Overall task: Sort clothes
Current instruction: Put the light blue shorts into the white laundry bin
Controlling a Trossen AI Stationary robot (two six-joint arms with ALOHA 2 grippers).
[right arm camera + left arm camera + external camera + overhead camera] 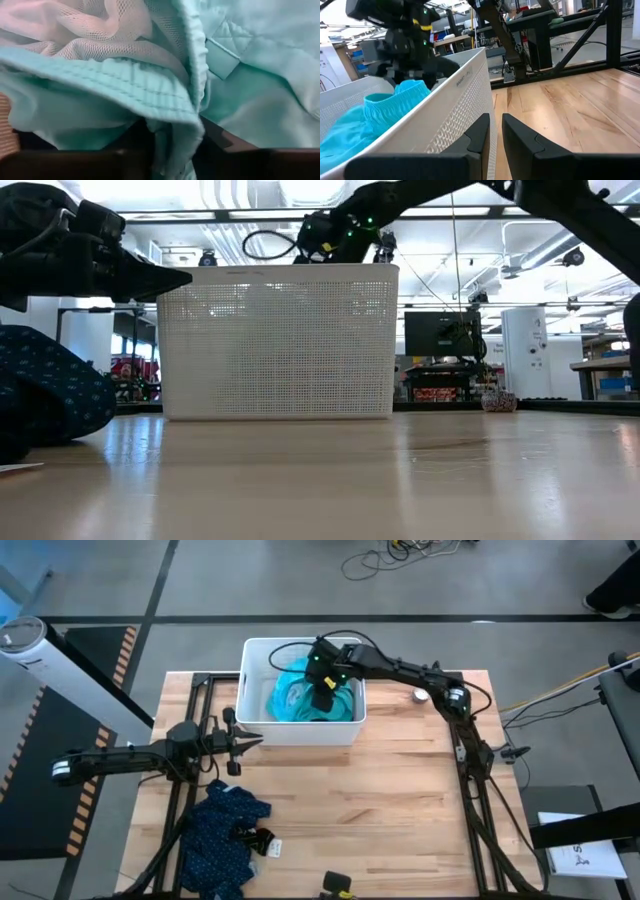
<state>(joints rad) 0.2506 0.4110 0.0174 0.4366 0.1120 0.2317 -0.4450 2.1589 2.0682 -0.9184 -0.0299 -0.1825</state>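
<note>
The right arm is reaching from the table's right side over the white perforated plastic basket, which is standing on the light wooden table near its far edge. The right gripper is sitting down inside the basket, pressed into the teal soft fabric garment that is filling much of the basket's interior. In the right wrist view the ribbed teal waistband and a pale mesh lining are crowding the picture, and a fold of the teal cloth is lying between the two dark fingers; the jaws are standing a little apart around that fold, and whether they are truly clamping it I cannot tell.

The left arm is waiting over the table's left side, its left gripper hovering just beside the basket's near-left corner, pointing along the near wall without touching it. Its fingers are standing narrow, with only a thin slit between them and nothing in the gap.

A dark navy patterned fabric garment is lying crumpled on the table near the front-left, well apart from the basket. Just beside its right edge a small white tag is lying on the wood. A small round object is resting on the table to the right of the basket.
</note>
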